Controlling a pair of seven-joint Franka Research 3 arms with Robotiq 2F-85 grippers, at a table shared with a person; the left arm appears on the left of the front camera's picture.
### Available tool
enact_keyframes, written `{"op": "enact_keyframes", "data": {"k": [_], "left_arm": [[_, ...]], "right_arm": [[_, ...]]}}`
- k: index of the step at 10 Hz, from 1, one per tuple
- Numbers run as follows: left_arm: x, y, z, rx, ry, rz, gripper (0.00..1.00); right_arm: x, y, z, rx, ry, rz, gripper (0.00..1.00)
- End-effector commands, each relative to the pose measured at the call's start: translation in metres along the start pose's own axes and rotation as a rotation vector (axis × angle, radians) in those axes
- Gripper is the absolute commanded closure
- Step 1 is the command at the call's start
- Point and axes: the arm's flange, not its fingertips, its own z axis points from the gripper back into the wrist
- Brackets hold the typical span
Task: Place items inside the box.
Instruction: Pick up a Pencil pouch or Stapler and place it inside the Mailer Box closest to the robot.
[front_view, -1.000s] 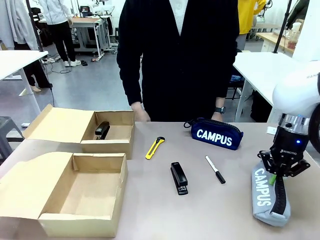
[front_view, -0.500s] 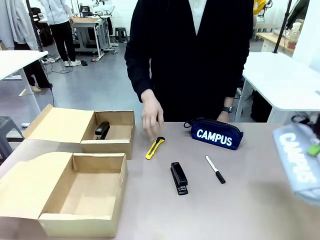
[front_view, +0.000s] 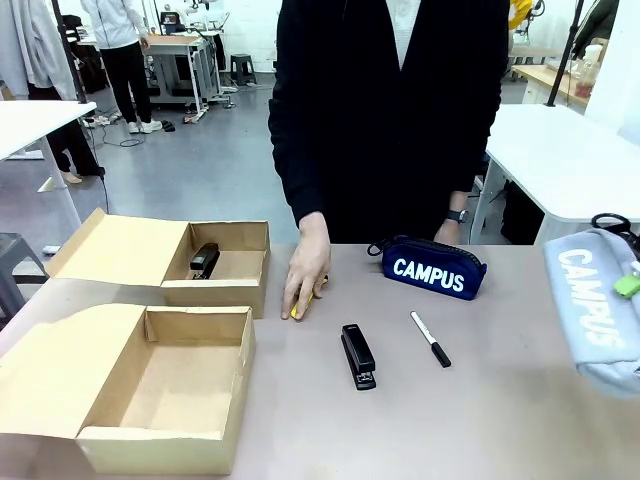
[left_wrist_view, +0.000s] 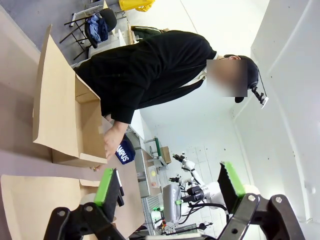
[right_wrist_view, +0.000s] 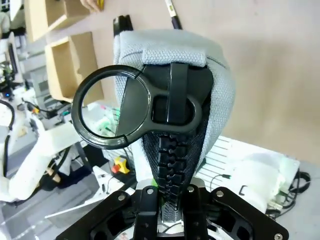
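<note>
Right gripper (right_wrist_view: 167, 200): clamped tight on the grey case (front_view: 598, 310), pinching its black zip end, with the ring pull (right_wrist_view: 112, 107) sticking out past the fingers.
Grey case: up off the table (front_view: 500, 420), held by the right gripper, with one green pad (front_view: 628, 285) pressed on its side.
Left gripper (left_wrist_view: 169, 182): spread wide, nothing between the two green pads.
Navy case (front_view: 432, 268): lying on the table, left of the right gripper and lower down, at the far side by the person.
Marker (front_view: 431, 339): flat on the table, left of the right gripper and below it.
Black stapler (front_view: 358, 355): on the table just past the marker, farther from the right gripper.
Yellow knife (front_view: 297, 312): well apart from the right gripper, mostly hidden, just a bit of yellow peeking out.
Person's hand (front_view: 305, 280): laid down on the yellow knife, just beside the far box (front_view: 215, 296).
Far box: open, well ahead of the left gripper, with a second stapler (front_view: 205, 260) inside.
Near box (front_view: 160, 447): open, in front of the far box, farthest from the right gripper.
</note>
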Motion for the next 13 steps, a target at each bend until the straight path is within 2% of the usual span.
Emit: {"op": "enact_keyframes", "data": {"k": [1,4,5,7,8,10,13], "left_arm": [[-0.003,-0.001,-0.001,-0.017,-0.005,-0.019,0.00],[-0.003,-0.001,-0.001,-0.017,-0.005,-0.019,0.00],[-0.003,-0.001,-0.001,-0.017,-0.005,-0.019,0.00],[-0.003,-0.001,-0.001,-0.017,-0.005,-0.019,0.00],[-0.003,-0.001,-0.001,-0.017,-0.005,-0.019,0.00],[-0.003,-0.001,-0.001,-0.017,-0.005,-0.019,0.00],[-0.003,-0.001,-0.001,-0.017,-0.005,-0.019,0.00]], "right_arm": [[0.009,0.006,-0.015,0.079,-0.021,-0.103,0.89],[0.047,0.103,-0.072,-0.145,0.017,-0.102,0.89],[0.053,0.114,-0.076,-0.183,0.032,-0.097,0.89],[0.047,0.100,-0.065,-0.157,0.041,-0.149,0.89],[0.042,0.114,-0.072,-0.116,0.003,-0.178,0.89],[0.033,0.178,-0.110,-0.012,0.024,-0.103,0.89],[0.013,0.277,-0.171,0.088,0.165,-0.031,0.89]]}}
